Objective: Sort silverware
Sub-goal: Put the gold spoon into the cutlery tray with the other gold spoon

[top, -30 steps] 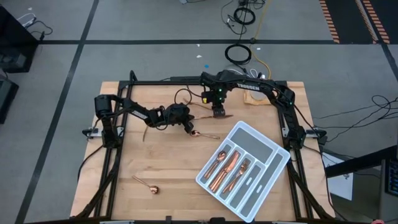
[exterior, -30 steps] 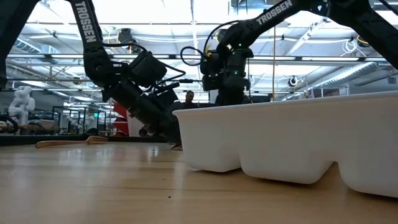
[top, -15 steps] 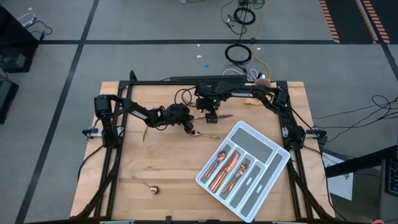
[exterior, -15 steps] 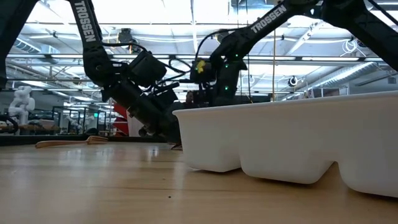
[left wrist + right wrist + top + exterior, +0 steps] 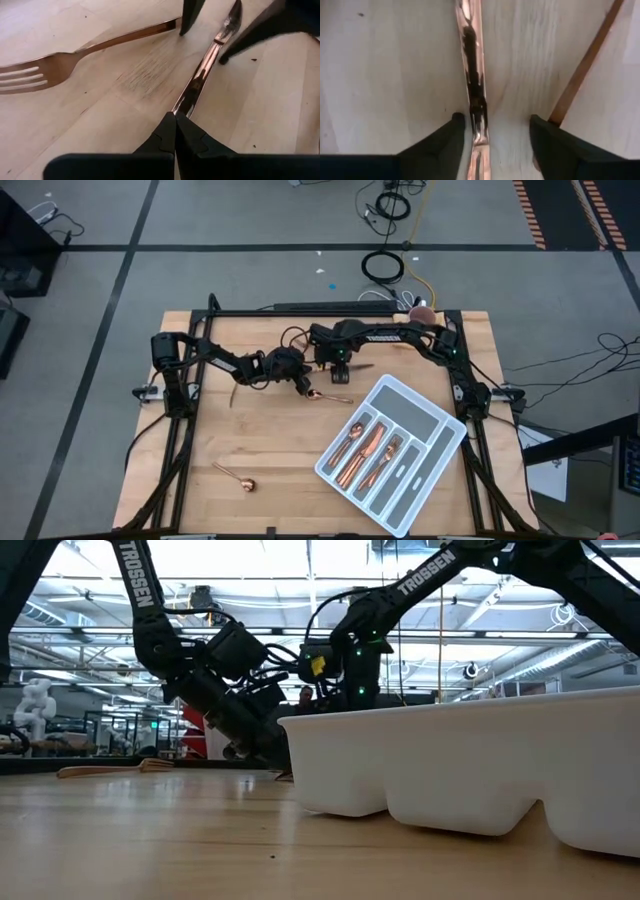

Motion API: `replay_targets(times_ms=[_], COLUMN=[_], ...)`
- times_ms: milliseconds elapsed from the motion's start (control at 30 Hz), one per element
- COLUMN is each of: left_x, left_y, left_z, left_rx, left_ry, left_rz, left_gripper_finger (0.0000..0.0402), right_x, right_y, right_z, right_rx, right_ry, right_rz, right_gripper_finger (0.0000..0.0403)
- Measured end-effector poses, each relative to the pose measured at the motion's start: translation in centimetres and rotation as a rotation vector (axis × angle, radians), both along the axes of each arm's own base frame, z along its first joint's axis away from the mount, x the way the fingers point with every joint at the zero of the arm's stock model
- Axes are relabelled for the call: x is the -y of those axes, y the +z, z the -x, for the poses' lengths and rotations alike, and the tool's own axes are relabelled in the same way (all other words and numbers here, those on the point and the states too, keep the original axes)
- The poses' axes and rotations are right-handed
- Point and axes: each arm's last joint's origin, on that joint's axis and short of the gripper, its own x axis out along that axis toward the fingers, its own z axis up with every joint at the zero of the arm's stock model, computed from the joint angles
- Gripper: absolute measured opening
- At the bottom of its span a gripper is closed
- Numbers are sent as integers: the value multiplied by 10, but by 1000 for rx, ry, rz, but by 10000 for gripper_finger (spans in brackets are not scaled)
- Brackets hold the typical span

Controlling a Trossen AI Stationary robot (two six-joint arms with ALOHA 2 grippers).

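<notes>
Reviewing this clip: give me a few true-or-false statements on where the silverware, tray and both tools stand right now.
1. The right tool stands open astride a thin copper knife lying on the wooden table. True.
2. The left tool is wide open. False: its fingers are shut together.
3. The grey-white divided cutlery tray holds no silverware. False: copper pieces lie in its compartments.
4. A copper spoon lies alone near the table's front left. True.
5. A copper fork lies flat beside the knife. True.

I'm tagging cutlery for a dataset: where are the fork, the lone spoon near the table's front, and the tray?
fork (image 5: pixel 30 79), left wrist view, on its tines.
spoon (image 5: pixel 246 483), high view, on its bowl.
tray (image 5: pixel 437 448), high view, on its rim.
</notes>
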Motion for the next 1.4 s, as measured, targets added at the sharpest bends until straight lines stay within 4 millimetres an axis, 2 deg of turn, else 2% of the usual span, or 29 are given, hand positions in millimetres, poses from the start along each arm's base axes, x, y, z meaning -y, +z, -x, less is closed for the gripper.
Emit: replay_targets(times_ms=[100,233,300,500,667,800,1000,1167,1400], left_x=[0,0,0,0,5,7,12,15,15], left_y=[0,0,0,6,23,48,68,73,74], left_z=[0,0,0,0,6,11,30,40,42], left_rx=[-2,-2,-2,22,49,73,-39,-106,-133], left_ry=[-5,-7,-6,16,-19,-27,-47,-45,-49], left_rz=[-5,-6,-6,18,105,127,108,104,78], left_gripper_finger=[0,0,0,6,33,41,43,43,43], right_x=[-3,-5,-5,-11,-11,-12,-12,-12,-11], right_y=[-8,-19,-20,-14,-11,-7,4,14,40], right_z=[1,1,1,-4,-6,-9,-15,-20,-31], right_rx=[-40,-65,-64,-49,-49,-42,-30,-17,45], right_ry=[-61,-139,-150,-152,-184,-183,-172,-161,-142], right_rz=[-1,-77,-81,-78,-88,-102,-101,-107,-95], right_gripper_finger=[139,38,14,4,1,1,0,0,4])
